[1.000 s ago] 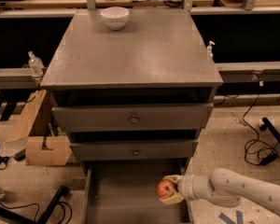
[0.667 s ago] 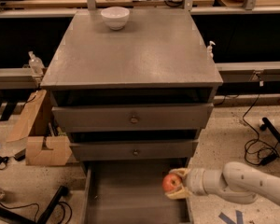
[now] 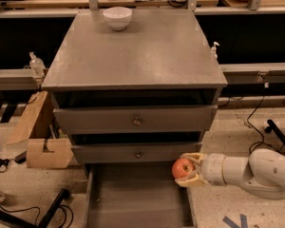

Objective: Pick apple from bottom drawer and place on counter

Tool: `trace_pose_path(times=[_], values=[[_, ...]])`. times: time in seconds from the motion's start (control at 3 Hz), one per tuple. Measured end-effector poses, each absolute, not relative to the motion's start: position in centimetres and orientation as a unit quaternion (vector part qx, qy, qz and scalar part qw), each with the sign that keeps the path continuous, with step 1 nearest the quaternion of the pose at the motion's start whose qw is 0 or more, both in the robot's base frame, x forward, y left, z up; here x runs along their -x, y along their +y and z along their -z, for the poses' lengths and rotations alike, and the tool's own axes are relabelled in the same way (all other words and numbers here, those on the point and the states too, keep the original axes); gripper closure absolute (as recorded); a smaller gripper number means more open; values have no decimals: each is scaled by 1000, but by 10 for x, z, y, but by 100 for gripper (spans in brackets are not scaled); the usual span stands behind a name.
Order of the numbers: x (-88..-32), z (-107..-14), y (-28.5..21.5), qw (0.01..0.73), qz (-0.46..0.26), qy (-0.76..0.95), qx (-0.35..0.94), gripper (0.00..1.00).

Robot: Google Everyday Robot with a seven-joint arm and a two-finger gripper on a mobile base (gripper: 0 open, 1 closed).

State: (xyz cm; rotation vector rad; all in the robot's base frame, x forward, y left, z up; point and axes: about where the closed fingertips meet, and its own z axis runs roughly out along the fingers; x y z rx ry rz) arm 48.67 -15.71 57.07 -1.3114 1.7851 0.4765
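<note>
Above the bottom drawer [image 3: 133, 198] stood the grey surface [image 3: 147, 56], a white bowl [image 3: 117, 17] at its far edge. The drawer was open, its floor bare. Over the drawer's right rear corner hung the claw [image 3: 185, 170], pinching the apple [image 3: 181, 167] at its tips; the surface lay well above that corner.

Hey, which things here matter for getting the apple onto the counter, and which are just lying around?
Part of the job: apple, held in the gripper at the right rear corner of the open bottom drawer; counter.
Just lying about: white bowl on the counter; cardboard box and bottle at left; floor cables.
</note>
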Motion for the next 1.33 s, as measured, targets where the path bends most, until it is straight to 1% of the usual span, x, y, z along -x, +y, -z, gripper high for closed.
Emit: trace_pose_path(times=[0.33,0.67,1.33], values=[[-487,-572,-156,424,-191,713,525,100],[-495,-620,-151,424,-191,708,531,100],[-532,-788,-123,417,-150,700,560,100]])
